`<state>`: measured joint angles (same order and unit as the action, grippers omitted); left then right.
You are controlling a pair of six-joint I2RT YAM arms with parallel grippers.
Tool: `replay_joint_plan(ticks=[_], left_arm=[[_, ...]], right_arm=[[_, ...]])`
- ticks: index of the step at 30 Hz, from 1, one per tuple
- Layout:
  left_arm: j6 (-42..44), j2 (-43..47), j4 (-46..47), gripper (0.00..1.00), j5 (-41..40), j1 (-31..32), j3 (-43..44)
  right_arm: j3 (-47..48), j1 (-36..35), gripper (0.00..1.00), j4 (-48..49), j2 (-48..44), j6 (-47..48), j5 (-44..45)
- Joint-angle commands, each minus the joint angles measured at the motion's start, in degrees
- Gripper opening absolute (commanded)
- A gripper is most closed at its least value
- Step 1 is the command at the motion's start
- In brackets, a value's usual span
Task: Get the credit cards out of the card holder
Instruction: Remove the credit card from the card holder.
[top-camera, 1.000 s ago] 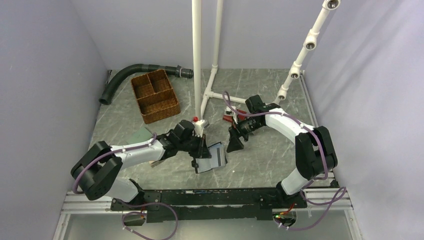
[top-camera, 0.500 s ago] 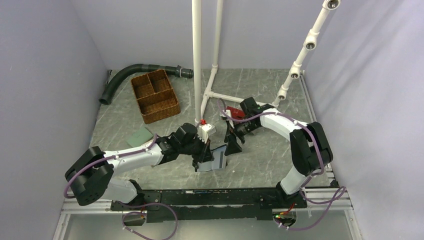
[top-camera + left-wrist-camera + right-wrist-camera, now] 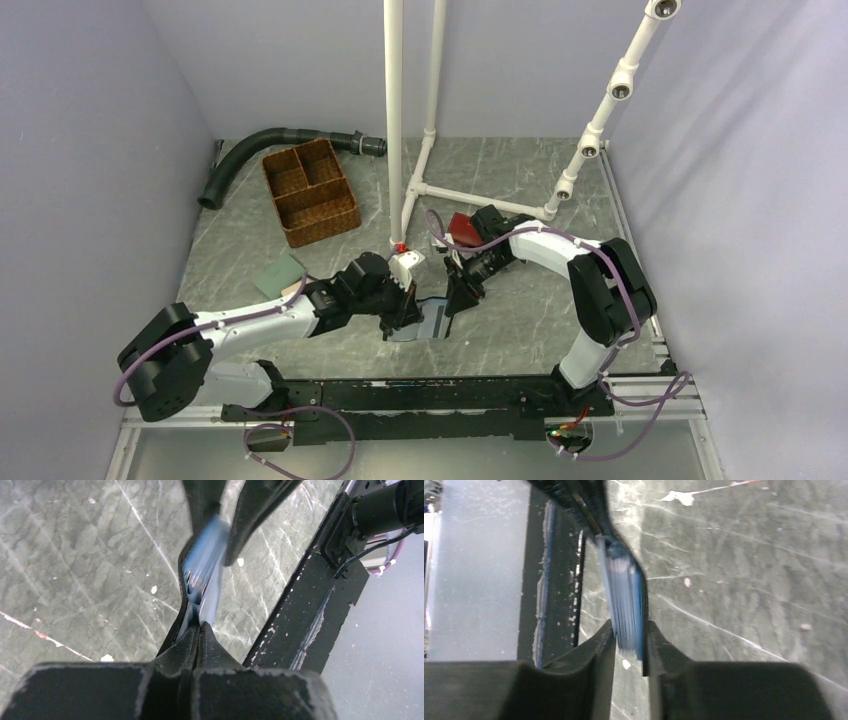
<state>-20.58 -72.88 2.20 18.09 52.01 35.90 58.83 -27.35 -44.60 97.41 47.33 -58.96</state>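
Note:
The card holder point(image 3: 428, 320) hangs just above the table near its front middle, held edge-on between both grippers. My left gripper point(image 3: 404, 312) is shut on its near edge; in the left wrist view the fingertips point(image 3: 200, 626) pinch the black edge and the light blue panel point(image 3: 204, 562) rises beyond them. My right gripper point(image 3: 455, 296) comes in from the right. In the right wrist view its jaws point(image 3: 629, 636) press both sides of the blurred blue half point(image 3: 625, 600). The credit cards are hidden.
A wicker basket point(image 3: 310, 192) and a black hose point(image 3: 270, 145) lie at the back left. A white pipe frame point(image 3: 395, 120) rises behind the grippers. A red wallet point(image 3: 465, 228) lies under the right arm, a green one point(image 3: 280, 272) on the left. A black rail point(image 3: 420, 392) runs along the front.
My right gripper has moved down and left to the card holder and closed from wide open onto its blue half. The left arm has kept the holder roughly in place.

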Motion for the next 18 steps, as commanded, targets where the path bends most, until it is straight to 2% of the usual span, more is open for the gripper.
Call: replay_joint_plan(ticks=[1, 4, 18], left_arm=[[1.8, 3.7, 2.5, 0.0, -0.7, 0.2, -1.1], [1.5, 4.7, 2.6, 0.0, -0.4, 0.3, -2.2], [0.2, 11.5, -1.9, 0.0, 0.7, -0.5, -5.2]], right_arm=[[-2.1, 0.2, 0.2, -0.8, -2.8, 4.3, -3.3], [-3.0, 0.2, 0.0, -1.2, -4.4, 5.1, -4.4], [-1.2, 0.5, 0.0, -5.0, -1.7, 3.7, -1.0]])
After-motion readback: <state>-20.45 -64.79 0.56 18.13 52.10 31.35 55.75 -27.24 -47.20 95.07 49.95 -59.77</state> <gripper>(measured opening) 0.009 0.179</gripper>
